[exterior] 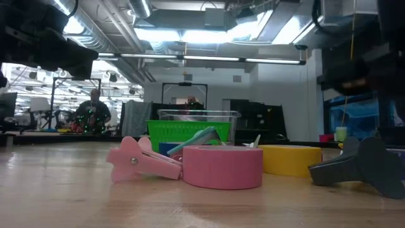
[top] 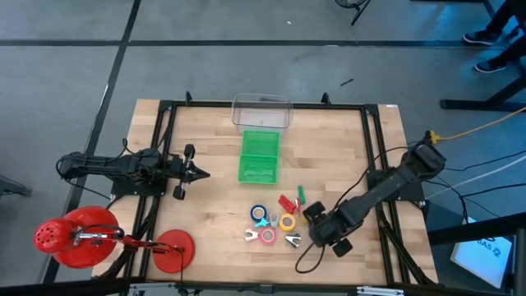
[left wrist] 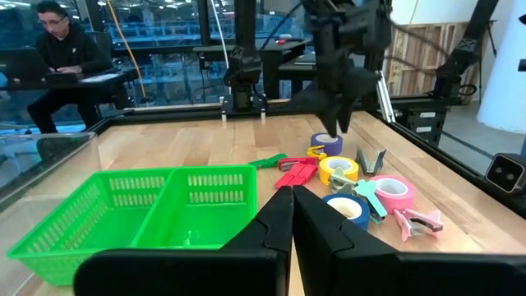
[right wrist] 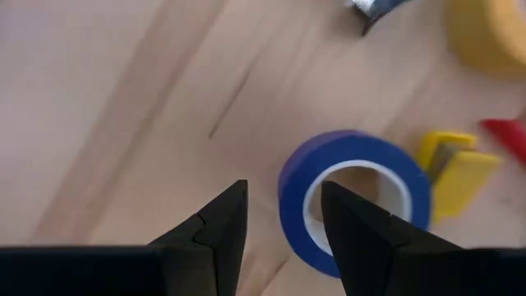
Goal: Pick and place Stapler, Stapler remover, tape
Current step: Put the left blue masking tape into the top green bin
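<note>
Where tools lie clustered: four tape rolls (left wrist: 341,168).

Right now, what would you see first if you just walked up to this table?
First, the bright green basket at the table's middle, with a clear box behind it. Then the colourful tape rolls scattered in front, where the right gripper hovers, open, over a purple-blue tape roll. The left gripper waits away from the pile.

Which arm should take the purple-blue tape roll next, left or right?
Right. The right gripper hangs directly over the purple-blue tape roll, fingers open, one finger over the roll's rim. The left gripper sits shut, away from the pile, beside the green basket.
</note>
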You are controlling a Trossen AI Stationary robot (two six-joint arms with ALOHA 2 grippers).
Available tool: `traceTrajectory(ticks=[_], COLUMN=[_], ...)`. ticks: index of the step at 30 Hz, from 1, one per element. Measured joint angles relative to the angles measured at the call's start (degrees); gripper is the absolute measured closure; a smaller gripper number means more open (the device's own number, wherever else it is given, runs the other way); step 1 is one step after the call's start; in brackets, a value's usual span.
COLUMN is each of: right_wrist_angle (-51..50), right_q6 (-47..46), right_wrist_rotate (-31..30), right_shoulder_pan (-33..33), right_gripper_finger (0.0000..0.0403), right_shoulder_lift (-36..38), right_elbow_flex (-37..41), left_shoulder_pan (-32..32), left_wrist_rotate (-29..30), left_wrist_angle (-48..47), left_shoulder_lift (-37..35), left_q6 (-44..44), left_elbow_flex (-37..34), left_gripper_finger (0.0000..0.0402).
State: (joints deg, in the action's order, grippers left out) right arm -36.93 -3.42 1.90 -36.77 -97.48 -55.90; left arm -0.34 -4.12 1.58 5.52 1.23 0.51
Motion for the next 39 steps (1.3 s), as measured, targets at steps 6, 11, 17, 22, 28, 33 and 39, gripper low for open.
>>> traceTrajectory(ticks=[6,11,17,22,28,33,39], right_wrist_angle=[0.0,0.19,0.48,-1.0,-3.62,-4.03,-3.82], right_q6=[0.22,-0.48,-1.13,-2.25,-2.34,-1.82,-0.05], right_wrist_rotate=[-0.12,-0.64,-0.36,3.05,4.38,4.34,4.32], right_shoulder_pan=[-0.04,-0.15,-0.22,-0.23,-0.22,0.17,1.69], right_gripper_finger=[0.0248,0.0312,0.0363,0.0363,0.0363,0.0363,0.0363], right_shoulder_lift=[-4.36,-4.31,-3.2,-2.79,-2.79,-2.72,-2.68], right_elbow_flex=[-0.22,-0.22,-0.4,-4.24,-12.64,-20.19,-28.36], left_shoulder_pan=[0.0,0.0,0.0,0.0,0.0,0.0,0.0], left_wrist_rotate=[0.0,0.0,0.0,0.0,0.0,0.0,0.0], left_wrist_angle=[0.0,0.0,-0.01,-0.02,-0.02,-0.02,-0.04], left_shoulder_lift=[0.0,0.0,0.0,0.0,0.0,0.0,0.0], left_q6=[0.0,0.0,0.0,0.0,0.0,0.0,0.0], left_elbow_flex=[-0.01,-0.01,0.0,-0.02,0.0,-0.01,0.0], left_gripper_finger=[0.0396,0.0397,0.0393,0.0396,0.0396,0.0394,0.0397])
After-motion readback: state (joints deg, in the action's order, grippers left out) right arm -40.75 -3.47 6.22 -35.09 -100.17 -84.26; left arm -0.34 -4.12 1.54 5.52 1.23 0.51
